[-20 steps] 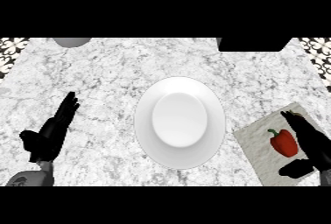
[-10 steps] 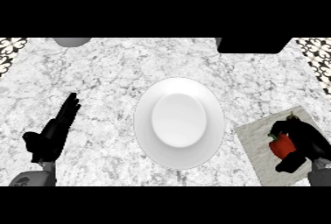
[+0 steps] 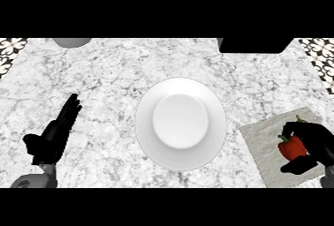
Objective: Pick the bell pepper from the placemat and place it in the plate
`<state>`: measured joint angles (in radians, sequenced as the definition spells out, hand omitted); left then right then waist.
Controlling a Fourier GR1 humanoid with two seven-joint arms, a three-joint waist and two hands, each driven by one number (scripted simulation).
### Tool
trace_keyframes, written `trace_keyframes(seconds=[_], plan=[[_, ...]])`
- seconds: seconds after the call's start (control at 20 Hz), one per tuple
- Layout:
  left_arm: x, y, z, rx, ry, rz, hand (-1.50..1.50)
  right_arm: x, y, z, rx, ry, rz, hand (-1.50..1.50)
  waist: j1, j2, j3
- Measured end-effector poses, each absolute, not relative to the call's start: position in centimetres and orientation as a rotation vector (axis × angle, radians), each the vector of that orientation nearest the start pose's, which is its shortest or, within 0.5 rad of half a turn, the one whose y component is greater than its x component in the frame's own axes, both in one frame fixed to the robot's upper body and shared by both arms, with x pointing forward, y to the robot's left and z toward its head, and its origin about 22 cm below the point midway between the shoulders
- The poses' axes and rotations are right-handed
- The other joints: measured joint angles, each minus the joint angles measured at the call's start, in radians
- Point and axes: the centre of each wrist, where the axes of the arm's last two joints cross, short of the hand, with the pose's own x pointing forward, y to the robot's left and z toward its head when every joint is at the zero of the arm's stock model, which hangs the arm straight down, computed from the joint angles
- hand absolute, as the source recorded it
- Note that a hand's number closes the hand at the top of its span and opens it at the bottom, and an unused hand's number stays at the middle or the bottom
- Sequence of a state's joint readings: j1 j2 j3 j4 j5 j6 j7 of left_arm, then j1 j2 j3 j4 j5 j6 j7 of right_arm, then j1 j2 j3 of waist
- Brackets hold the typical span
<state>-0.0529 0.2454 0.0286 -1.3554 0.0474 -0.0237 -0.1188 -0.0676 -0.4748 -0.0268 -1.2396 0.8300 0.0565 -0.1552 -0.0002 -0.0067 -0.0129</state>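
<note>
Plate (image 3: pixel 145 110): white, round, seen as a tall oval, at the middle of the marble counter (image 3: pixel 104 79). Nothing lies in it.

Placemat (image 3: pixel 261 143): pale and textured, right of the plate and a little nearer the robot. It is set at a slant, with its near-left edge close to the plate's rim but not touching it.

Bell pepper (image 3: pixel 291 148): red, with a green stem at the top. It is right of the plate, over the middle of the placemat and well apart from the plate. I cannot tell whether it sits on the mat or is raised off it.

Right hand (image 3: pixel 317 140): right of the plate, wrapped round the bell pepper. The fingers (image 3: pixel 297 128) curl over its top and far side, and the thumb (image 3: pixel 298 167) comes in under its near side. The pepper's red left face shows between them.

Left hand (image 3: pixel 53 137): left of the plate, well apart from it and level with its lower half. It is flat, with fingers straight and pointing away from the robot. It holds nothing and is resting.

Beyond the plate, up-left at the counter's far edge, is a grey rounded object (image 3: pixel 72 42), partly cut off. Beyond the plate, up-right, is a black block (image 3: pixel 254 45). Patterned tile (image 3: pixel 320 55) shows past the counter at both far corners.
</note>
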Motion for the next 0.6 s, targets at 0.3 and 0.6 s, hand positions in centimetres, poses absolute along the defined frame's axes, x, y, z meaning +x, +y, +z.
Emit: trace_keyframes(seconds=[0.3,0.6], plan=[[25.0,30.0,-2.5,0.155,-1.517,-0.145,0.0,24.0,-40.2,-0.1,-0.84,-1.301,1.073,1.5,-0.002,0.005,0.01],[24.9,30.3,-2.1,0.167,-1.515,-0.133,0.0,22.2,-41.1,4.1,-0.834,-1.442,1.062,1.5,-0.008,0.004,0.012]])
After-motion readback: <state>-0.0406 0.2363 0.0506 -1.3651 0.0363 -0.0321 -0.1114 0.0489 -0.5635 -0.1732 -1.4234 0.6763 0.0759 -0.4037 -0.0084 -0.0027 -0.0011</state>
